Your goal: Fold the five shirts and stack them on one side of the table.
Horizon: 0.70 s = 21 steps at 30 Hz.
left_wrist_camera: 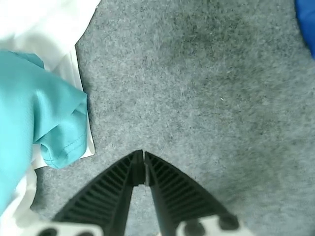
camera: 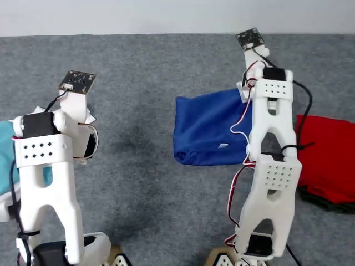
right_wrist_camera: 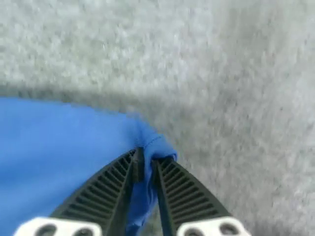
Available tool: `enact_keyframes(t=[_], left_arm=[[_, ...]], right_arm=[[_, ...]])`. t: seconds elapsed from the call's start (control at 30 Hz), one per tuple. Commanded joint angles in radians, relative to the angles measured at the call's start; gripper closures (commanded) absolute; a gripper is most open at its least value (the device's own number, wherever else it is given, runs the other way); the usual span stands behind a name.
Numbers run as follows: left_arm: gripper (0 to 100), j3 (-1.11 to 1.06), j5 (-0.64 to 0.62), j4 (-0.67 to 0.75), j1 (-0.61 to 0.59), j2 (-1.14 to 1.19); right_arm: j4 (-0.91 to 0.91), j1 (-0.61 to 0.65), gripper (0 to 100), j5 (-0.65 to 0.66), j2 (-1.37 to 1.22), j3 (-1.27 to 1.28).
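1. The blue shirt (camera: 208,130) lies partly folded near the middle of the grey surface (camera: 138,83), its right side under the right arm.
2. The right claw (right_wrist_camera: 146,160) is clamped on a corner of the blue shirt (right_wrist_camera: 59,147); a fold of blue cloth is pinched between its two dark fingers (right_wrist_camera: 172,187), right at the cloth's edge where the grey surface begins.
3. The left claw (left_wrist_camera: 143,160) is closed with nothing in it, its tips pressed together above bare surface.
4. Just beside the left claw lies a teal shirt (left_wrist_camera: 29,113), crumpled on top of a white shirt (left_wrist_camera: 39,24). In the high view the teal shirt (camera: 5,133) peeks out behind the left arm at the surface's left edge.
5. A red shirt (camera: 327,155) lies flat at the right edge of the surface, near the blue one but apart from it.
6. Under the red shirt a dark garment (camera: 327,204) sticks out along the near edge; it may be another shirt, but too little of it shows to be sure.
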State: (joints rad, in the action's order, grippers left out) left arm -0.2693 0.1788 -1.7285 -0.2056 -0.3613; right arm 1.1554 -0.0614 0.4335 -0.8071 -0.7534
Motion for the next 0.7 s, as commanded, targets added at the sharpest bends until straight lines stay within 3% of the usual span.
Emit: enact_keyframes(t=[0.0, 0.17, 0.43, 0.67], left_arm=[[99, 0.004, 0.029, -0.023, -0.003, -0.026], [99, 0.004, 0.029, -0.023, -0.003, -0.026], [99, 0.004, 0.029, -0.023, -0.003, -0.026], [99, 0.004, 0.029, -0.023, -0.003, -0.026]], right_arm=[[0.067, -0.001, 94.1, 0.012, 0.031, -0.078], [0.229, 0.025, 77.5, 0.006, 0.064, -0.173], [0.628, 0.090, 77.5, -0.028, 0.099, -0.348], [0.639, 0.042, 77.5, -0.089, 0.094, -0.213]])
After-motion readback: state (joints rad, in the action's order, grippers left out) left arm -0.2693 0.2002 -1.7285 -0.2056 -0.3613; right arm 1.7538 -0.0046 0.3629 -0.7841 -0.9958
